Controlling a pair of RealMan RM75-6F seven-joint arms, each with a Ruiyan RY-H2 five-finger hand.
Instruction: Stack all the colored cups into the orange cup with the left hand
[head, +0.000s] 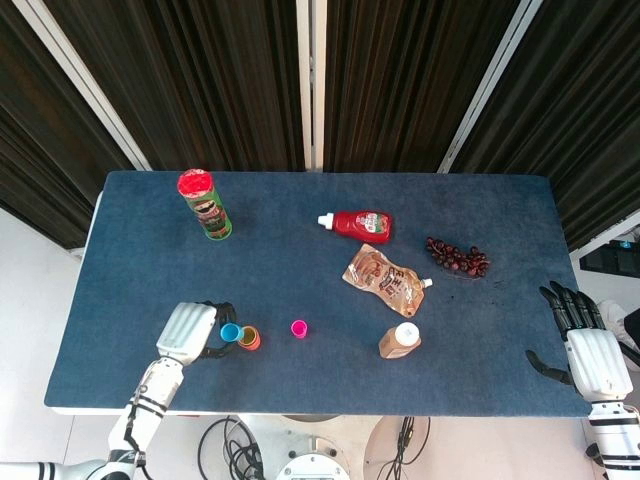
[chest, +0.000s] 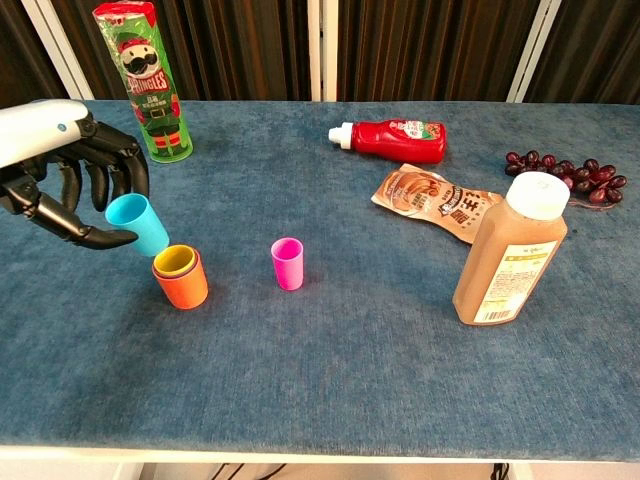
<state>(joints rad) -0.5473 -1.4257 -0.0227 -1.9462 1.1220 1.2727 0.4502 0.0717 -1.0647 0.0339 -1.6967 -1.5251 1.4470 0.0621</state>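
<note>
My left hand (chest: 70, 180) (head: 190, 330) holds a blue cup (chest: 139, 222) (head: 231, 332) tilted, just above and left of the orange cup (chest: 182, 279) (head: 249, 338). The orange cup stands near the table's front left with a yellow cup (chest: 174, 260) nested inside it. A pink cup (chest: 287, 263) (head: 299, 328) stands upright to the right of it. My right hand (head: 588, 345) hangs open beyond the table's right edge, holding nothing; the chest view does not show it.
A Pringles can (chest: 142, 80) stands at the back left. A ketchup bottle (chest: 395, 138), a brown pouch (chest: 436, 205), grapes (chest: 565, 170) and a juice bottle (chest: 512, 252) lie to the right on the blue table (chest: 350, 380).
</note>
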